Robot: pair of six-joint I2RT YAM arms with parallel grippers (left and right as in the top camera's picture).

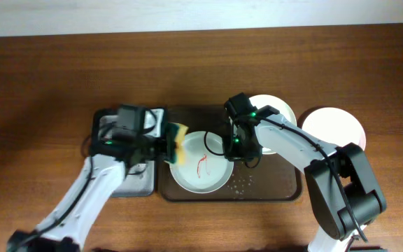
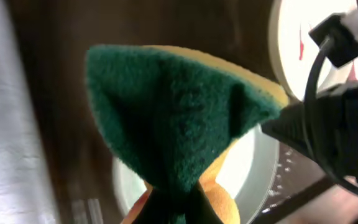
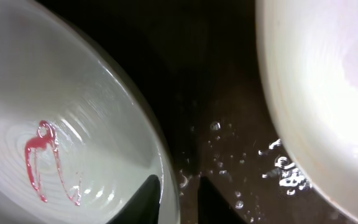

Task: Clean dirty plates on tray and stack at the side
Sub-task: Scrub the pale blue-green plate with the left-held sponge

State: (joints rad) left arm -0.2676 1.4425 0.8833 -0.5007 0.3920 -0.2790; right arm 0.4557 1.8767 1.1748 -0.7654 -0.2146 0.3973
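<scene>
The pale mint-green plate (image 1: 200, 164) lies at the left of the dark brown tray (image 1: 271, 187) with a red squiggle on it. My left gripper (image 1: 165, 145) is shut on a yellow and green sponge (image 1: 179, 143) just above the plate's left rim; the sponge (image 2: 179, 112) fills the left wrist view. My right gripper (image 1: 231, 152) is closing on the plate's right rim, one finger inside and one outside (image 3: 179, 202). A white plate (image 1: 275, 110) sits at the tray's back right, partly under the right arm. Another white plate (image 1: 334, 126) lies off the tray to the right.
The grey sponge tray (image 1: 128, 183) stands left of the brown tray, under my left arm. Water drops (image 3: 229, 162) lie on the tray between the mint plate (image 3: 73, 118) and the white plate (image 3: 328, 81). The right arm (image 2: 334, 124) is close to the sponge.
</scene>
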